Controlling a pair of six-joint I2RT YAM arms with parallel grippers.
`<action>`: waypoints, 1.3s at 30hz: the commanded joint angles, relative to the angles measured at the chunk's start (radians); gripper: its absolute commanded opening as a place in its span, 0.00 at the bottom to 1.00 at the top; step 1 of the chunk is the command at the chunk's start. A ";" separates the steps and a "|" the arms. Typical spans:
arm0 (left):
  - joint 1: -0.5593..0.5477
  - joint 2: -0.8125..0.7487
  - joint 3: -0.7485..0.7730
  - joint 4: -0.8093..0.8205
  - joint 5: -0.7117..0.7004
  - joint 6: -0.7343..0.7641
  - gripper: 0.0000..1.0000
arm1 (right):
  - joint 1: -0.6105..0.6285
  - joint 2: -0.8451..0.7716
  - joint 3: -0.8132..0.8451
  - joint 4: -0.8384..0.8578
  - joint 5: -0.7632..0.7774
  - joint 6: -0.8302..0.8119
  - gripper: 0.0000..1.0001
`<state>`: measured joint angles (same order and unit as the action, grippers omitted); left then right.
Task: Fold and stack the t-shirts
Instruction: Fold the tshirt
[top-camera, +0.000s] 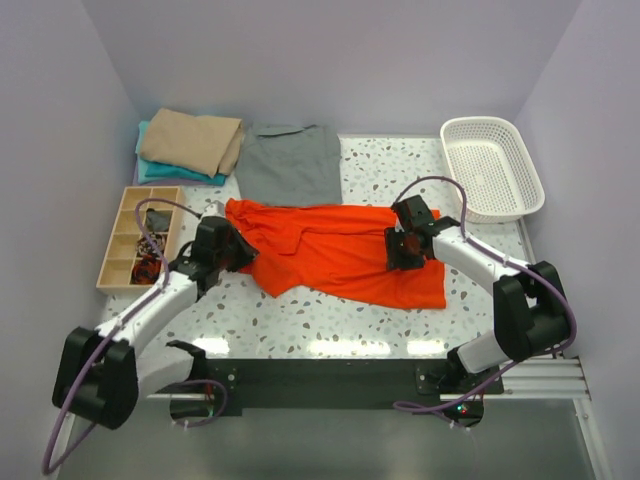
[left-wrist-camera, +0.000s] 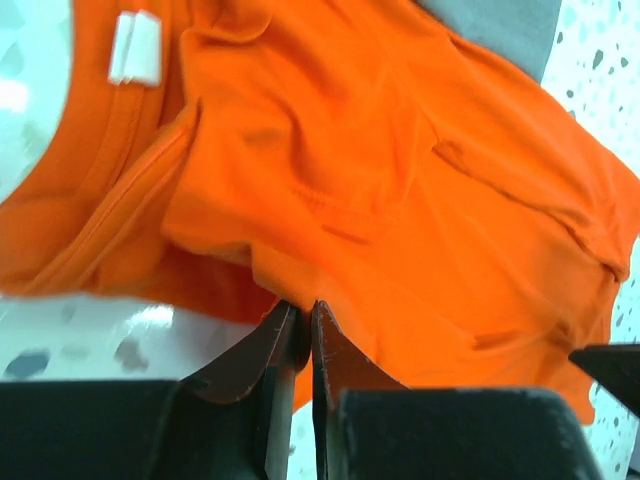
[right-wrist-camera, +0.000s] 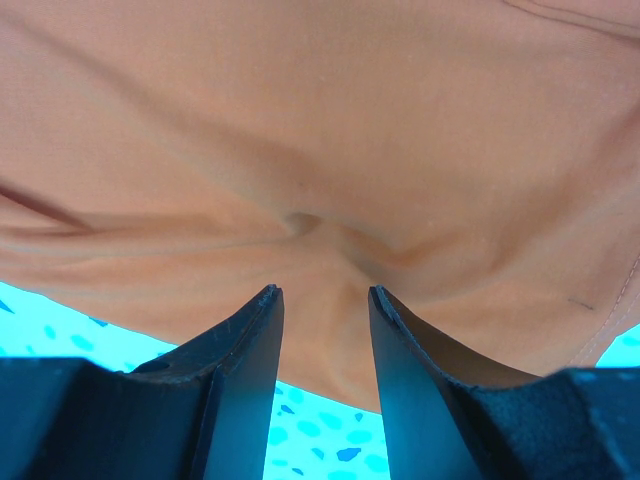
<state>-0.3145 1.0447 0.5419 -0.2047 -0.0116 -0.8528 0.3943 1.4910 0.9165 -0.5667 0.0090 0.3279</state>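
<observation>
The orange-red t-shirt (top-camera: 330, 250) lies spread but rumpled across the middle of the counter (top-camera: 330, 325); its long axis runs left to right in the top view, dipping slightly toward the lower right; the collar (left-wrist-camera: 110, 130) and white neck label (left-wrist-camera: 135, 48) sit at the upper left of the left wrist view, so the neck end appears to point toward the left of the top frame, the hem toward the right.

The left tool (left-wrist-camera: 300, 318) has its fingers pressed almost together on a pinch of the shirt's near edge; the right tool (right-wrist-camera: 325, 300) stands with fingers apart, low over a small pucker in the cloth and not yet gripping it.

The step in hand looks like taking hold for a fold; to do it well the right tool should close on one layer only, at the edge and not mid-panel; both tools should then lift evenly and keep the cloth taut between them, so the fold line comes out straight.

Just above the shirt lies a grey t-shirt (top-camera: 290, 165), touching or overlapping its top edge; at upper left a folded tan t-shirt (top-camera: 192, 142) rests on a teal t-shirt (top-camera: 158, 172); a wooden compartment tray (top-camera: 112, 262) sits at left, a white mesh basket (top-camera: 492, 128) at upper right.
</observation>
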 joint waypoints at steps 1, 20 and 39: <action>-0.003 0.243 0.151 0.266 0.007 0.050 0.17 | 0.000 0.006 0.047 0.008 0.006 -0.016 0.44; -0.003 0.425 0.307 0.223 0.039 0.167 0.65 | -0.002 0.018 0.045 0.013 0.017 -0.015 0.44; -0.005 0.236 -0.074 0.367 0.044 0.124 0.55 | -0.002 -0.035 0.045 -0.013 0.043 -0.013 0.45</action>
<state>-0.3157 1.2526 0.4641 0.0368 0.0235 -0.7212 0.3935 1.5230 0.9360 -0.5613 0.0113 0.3187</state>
